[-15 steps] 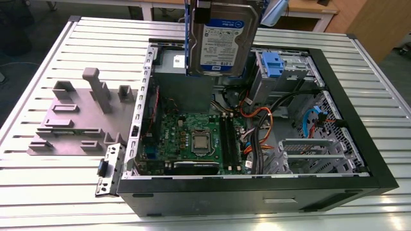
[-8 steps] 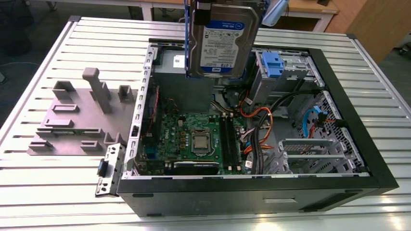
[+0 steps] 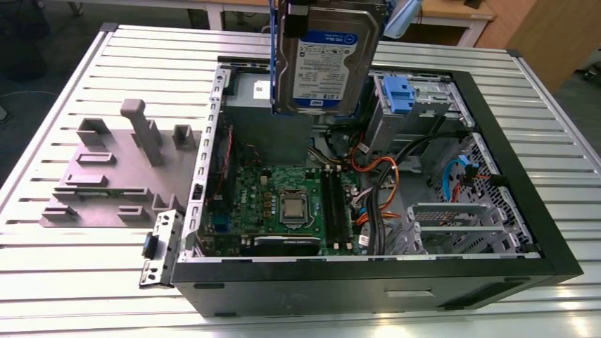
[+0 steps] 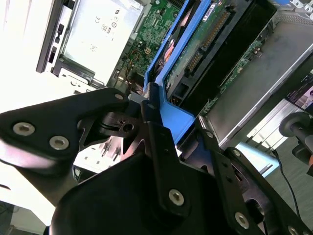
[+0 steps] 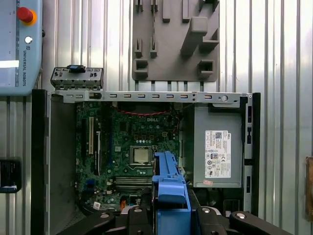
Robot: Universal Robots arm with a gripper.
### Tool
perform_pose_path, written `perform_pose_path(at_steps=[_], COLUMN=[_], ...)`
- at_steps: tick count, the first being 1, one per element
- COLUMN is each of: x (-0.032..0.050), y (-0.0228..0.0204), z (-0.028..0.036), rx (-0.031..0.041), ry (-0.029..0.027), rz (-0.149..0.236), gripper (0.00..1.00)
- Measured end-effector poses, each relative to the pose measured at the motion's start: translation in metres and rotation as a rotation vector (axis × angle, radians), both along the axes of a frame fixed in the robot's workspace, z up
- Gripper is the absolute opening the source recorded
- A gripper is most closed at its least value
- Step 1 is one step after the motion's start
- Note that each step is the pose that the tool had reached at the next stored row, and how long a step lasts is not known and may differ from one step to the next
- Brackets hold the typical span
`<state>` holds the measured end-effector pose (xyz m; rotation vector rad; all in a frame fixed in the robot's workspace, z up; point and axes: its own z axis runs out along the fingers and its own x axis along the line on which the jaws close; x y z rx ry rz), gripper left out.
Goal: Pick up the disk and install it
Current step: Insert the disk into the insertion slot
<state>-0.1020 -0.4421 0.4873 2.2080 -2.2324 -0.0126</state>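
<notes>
The disk, silver with a white-and-blue label and blue side rails, hangs upright in the air above the back of the open computer case in the exterior view. In the second wrist view its green underside and blue rail run away from my gripper, whose black fingers are shut on the rail end. The first wrist view looks straight down on the disk's blue rail, held in my gripper over the motherboard.
Inside the case lie the motherboard, a grey power-supply box, orange and black cables and a blue-latched drive bay. A grey moulded fixture sits on the ribbed metal table at the exterior view's left. A pendant lies nearby.
</notes>
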Motion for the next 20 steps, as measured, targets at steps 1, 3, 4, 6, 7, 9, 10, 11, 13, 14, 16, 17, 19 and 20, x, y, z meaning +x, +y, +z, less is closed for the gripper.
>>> perform_pose_path(at_steps=[1,3,4,6,7,9,10,11,13,14,16,17,19,20], x=[0.0,0.0001,0.0004,0.0014,0.002,0.0034,0.0042,0.005,0.0067,0.0075,0.0089,0.0095,0.0106,0.011], y=[-0.0001,-0.0001,-0.0001,-0.0001,-0.0001,-0.0001,-0.0001,-0.0001,-0.0001,-0.0001,-0.0001,-0.0001,-0.0001,-0.0001], z=[0.0,0.0,0.0,0.0,0.0,0.0,0.0,0.0,0.0,0.0,0.0,0.0001,0.0,0.0], rx=[0.0,0.0,-0.0001,0.0,-0.0001,-0.0001,0.0,-0.0001,-0.0001,0.0,0.0,-0.0001,0.0,0.0], ry=[0.0,0.0,0.0,0.0,0.0,0.0,0.0,0.0,0.0,0.0,0.0,0.0,0.0,0.0], rz=[0.0,0.0,0.0,0.0,0.0,0.0,0.0,0.0,0.0,0.0,0.0,0.0,0.0,0.0], gripper=[0.36,0.36,0.36,0.36,0.36,0.36,0.36,0.36,0.36,0.36,0.36,0.36,0.36,0.36])
